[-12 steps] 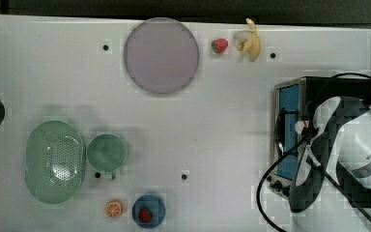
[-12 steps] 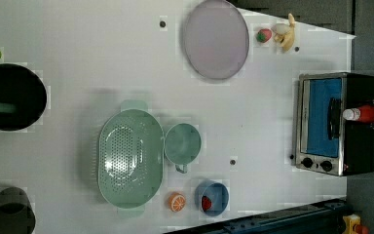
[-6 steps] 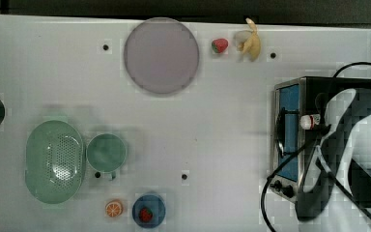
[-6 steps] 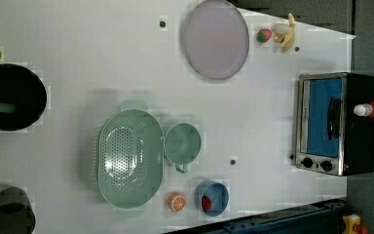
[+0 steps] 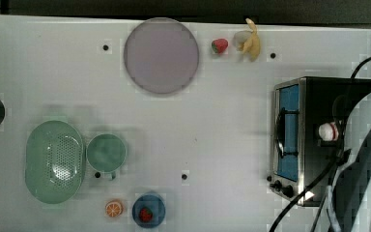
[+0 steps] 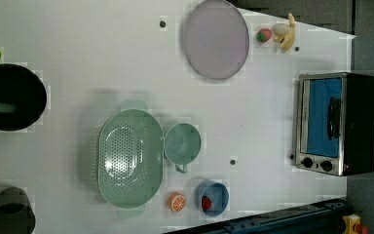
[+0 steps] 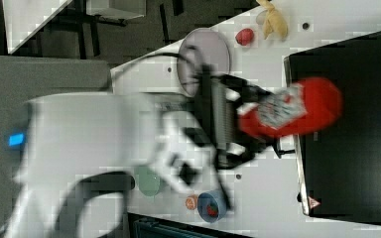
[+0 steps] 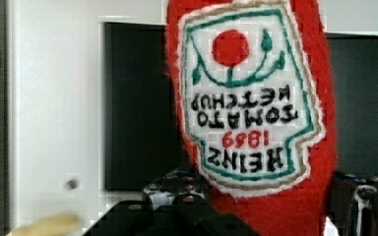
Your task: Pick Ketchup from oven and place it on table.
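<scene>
My pincer (image 7: 238, 124) is clamped around the Ketchup (image 7: 290, 111) near its cap end, jaws partly apart at the bottle's width. In the right view the red bottle hangs in the air above the black oven (image 7: 347, 148) (its Heinz label (image 8: 248, 98) fills my wrist view). In the top view its white cap (image 5: 327, 131) shows over the oven's roof, clear of the white desk (image 5: 212, 121).

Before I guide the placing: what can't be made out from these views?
- Top view: Ketchup shows just its white cap; the arm covers the body.
- Right view: hand blurred, so finger contact on the Ketchup is unclear.
- Wrist view: the bottle's label blocks most of the oven.
- Left view: small bowl's red contents too small to identify.
</scene>
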